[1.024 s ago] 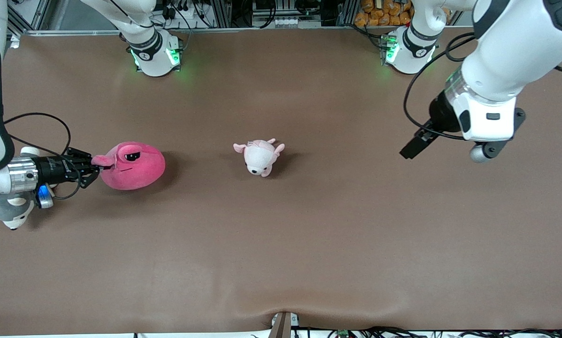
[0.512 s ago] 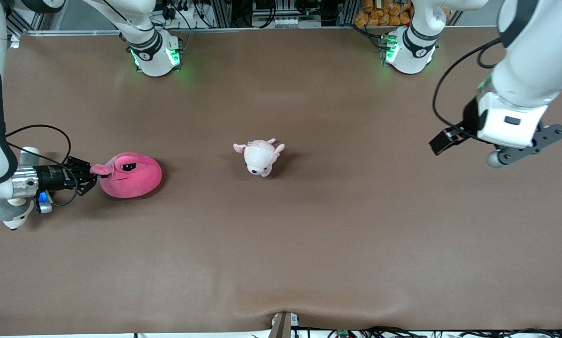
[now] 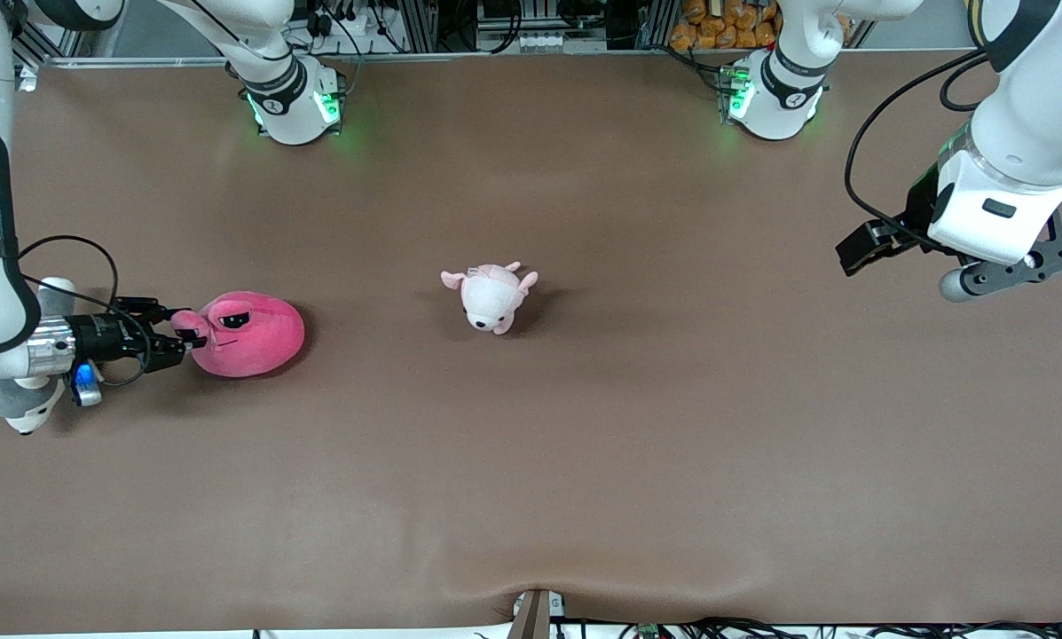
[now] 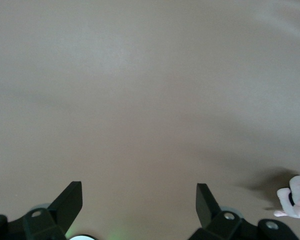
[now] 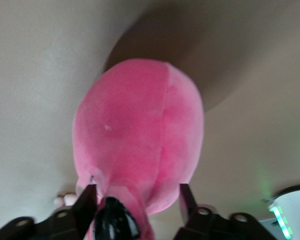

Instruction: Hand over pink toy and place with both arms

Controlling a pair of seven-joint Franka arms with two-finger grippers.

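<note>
The pink toy (image 3: 251,335) lies on the brown table near the right arm's end, eyes up. My right gripper (image 3: 183,337) is low at the toy's side, open, its fingers on either side of an eye stalk. In the right wrist view the toy (image 5: 140,135) fills the middle, and the fingers of my right gripper (image 5: 136,200) stand apart with a black eye and the toy's edge between them. My left gripper (image 3: 857,251) hangs open and empty over the table's left-arm end; its wrist view shows the gripper (image 4: 140,200) over bare table.
A small pale pink-and-white plush animal (image 3: 491,295) lies at the table's middle; it also shows in the left wrist view (image 4: 294,197). A grey-and-white plush dog (image 3: 18,406) lies partly under my right wrist. The arm bases (image 3: 291,102) stand along the table's back edge.
My right gripper has lowered the pink toy flat onto the table and opened off its eye stalk. My left arm has drawn back toward its own end of the table.
</note>
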